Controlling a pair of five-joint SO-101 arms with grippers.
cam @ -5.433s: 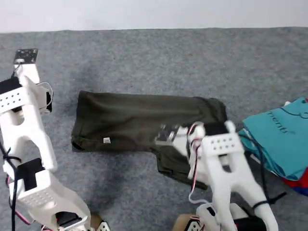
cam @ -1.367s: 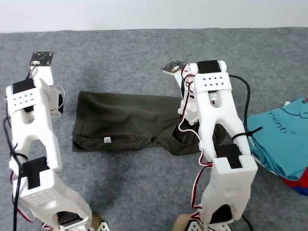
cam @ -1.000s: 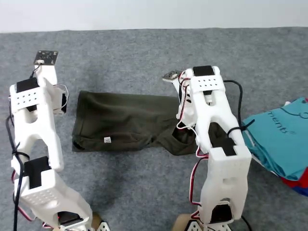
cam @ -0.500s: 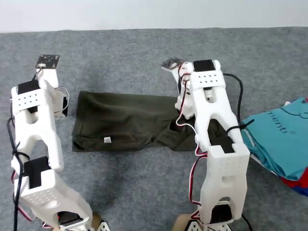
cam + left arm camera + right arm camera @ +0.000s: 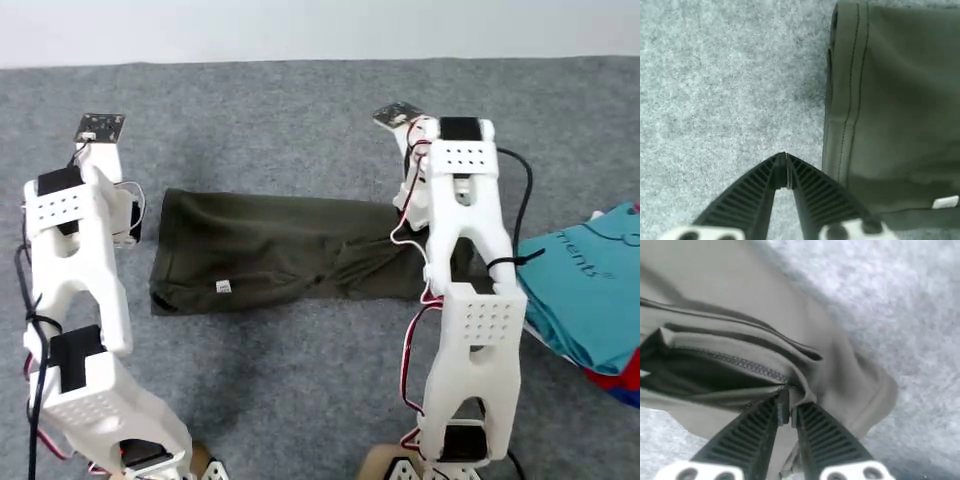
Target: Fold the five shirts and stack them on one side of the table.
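Observation:
An olive green shirt (image 5: 260, 250) lies spread sideways on the grey carpet, creased where it meets the right arm. My right gripper (image 5: 785, 399) is shut on a folded edge of this shirt (image 5: 765, 320) at its right end, under the right arm (image 5: 462, 205). My left gripper (image 5: 786, 159) is shut with nothing in it, low over bare carpet just beside the hemmed left edge of the shirt (image 5: 895, 100). The left arm (image 5: 70, 240) stands at that left edge. A small white label (image 5: 221, 289) shows near the shirt's front edge.
A stack of folded shirts, teal (image 5: 590, 290) on top and red (image 5: 622, 384) beneath, sits at the right edge of the table. A white wall runs along the far edge. Bare grey carpet (image 5: 250, 120) stretches behind and in front of the olive shirt.
The right arm has swung toward the far side with the shirt's edge, drawing the bunched lower flap out into a flatter strip. The left arm has hardly shifted.

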